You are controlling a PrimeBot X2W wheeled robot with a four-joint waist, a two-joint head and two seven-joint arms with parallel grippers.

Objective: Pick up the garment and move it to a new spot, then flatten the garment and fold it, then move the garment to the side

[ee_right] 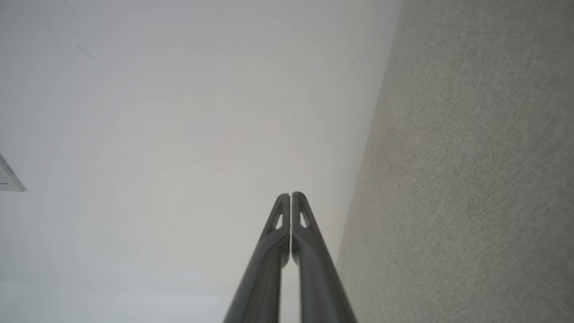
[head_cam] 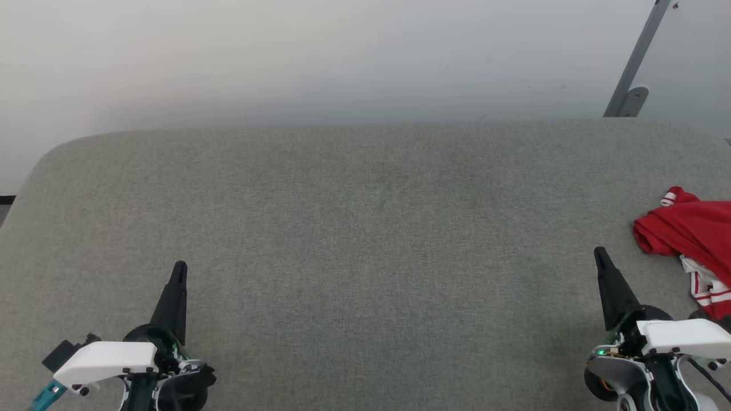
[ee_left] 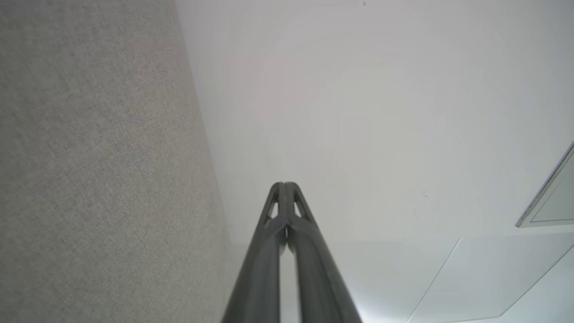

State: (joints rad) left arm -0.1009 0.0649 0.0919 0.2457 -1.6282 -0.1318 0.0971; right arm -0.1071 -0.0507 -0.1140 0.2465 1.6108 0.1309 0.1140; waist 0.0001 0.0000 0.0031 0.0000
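Resting low at the near right of the head view, the right gripper (head_cam: 599,251) points its two dark fingers away from the robot, pressed together and holding nothing. Its wrist view shows the same closed pair against the pale wall. The left gripper (head_cam: 180,266) mirrors it at the near left, also pinched shut and empty.

Just to the right of the right fingertips, and a little farther out, lies the garment (head_cam: 685,225), a red jersey with a white, red-striped sleeve (head_cam: 705,288) spilling toward the robot. It sits bunched at the right edge of the grey cloth-covered table (head_cam: 365,228), and the head view's border cuts part of it off. What shows runs roughly from far to near, slanting rightward as it comes closer. Its full length cannot be told.

The jersey is at the side of the table, yet what can be seen is a rumpled heap rather than a flat fold. The right arm is much the nearer of the two, and the left stands well apart across the cloth. No object lies between the right fingers and the jersey. Beyond the table rises the wall (head_cam: 342,57), with a slanted metal strut (head_cam: 635,65) at the far right, well clear of any reach.
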